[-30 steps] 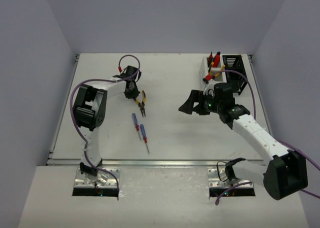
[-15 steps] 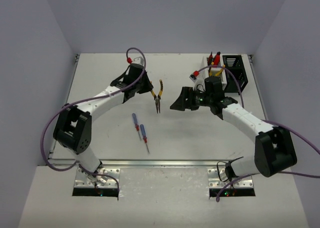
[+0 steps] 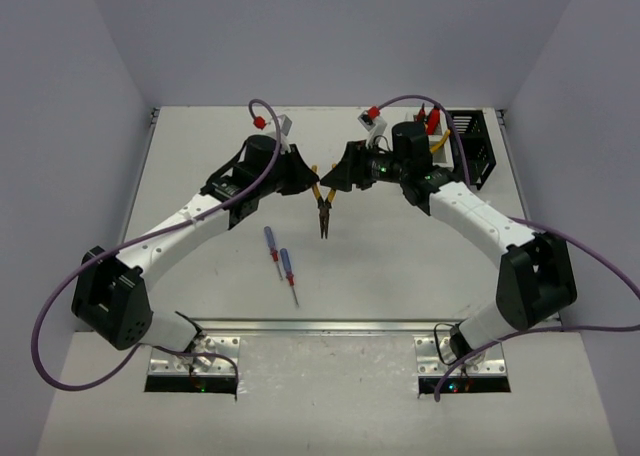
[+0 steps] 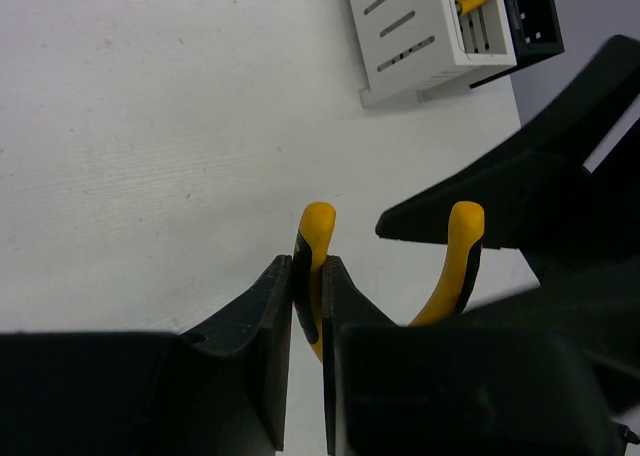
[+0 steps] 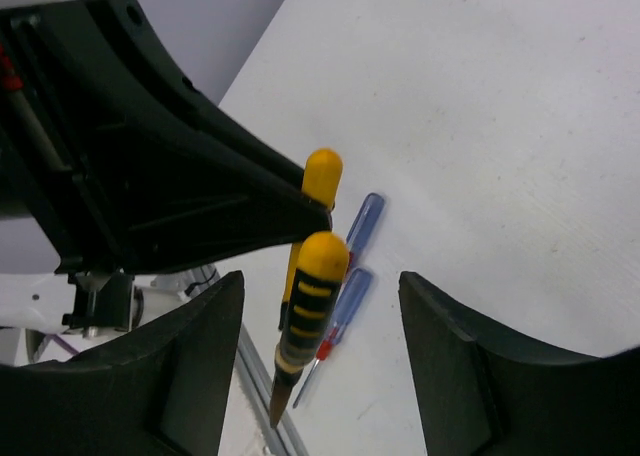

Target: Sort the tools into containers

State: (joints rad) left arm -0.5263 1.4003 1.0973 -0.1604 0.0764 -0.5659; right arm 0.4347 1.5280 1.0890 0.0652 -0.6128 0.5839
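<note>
Yellow-handled pliers [image 3: 322, 202] hang nose-down above the middle of the table. My left gripper [image 3: 306, 178] is shut on one handle [image 4: 318, 228], pinched flat between its fingers [image 4: 275, 306]. My right gripper [image 3: 340, 174] faces it from the right, open, with the other handle [image 5: 312, 276] in the gap between its two fingers and touching neither. Two blue-and-red screwdrivers [image 3: 270, 241] [image 3: 288, 268] lie side by side on the table below. The white bin [image 4: 410, 31] and the black bin [image 3: 472, 144] stand at the back right.
Red and yellow tool handles [image 3: 432, 118] stick up out of the white bin. My right arm crosses in front of both bins in the top view. The metal rail [image 3: 320, 326] runs along the table's near edge.
My left arm carried the pliers up and right to the table's middle. My right arm swung left to meet them, and its jaws narrowed around the free handle.
</note>
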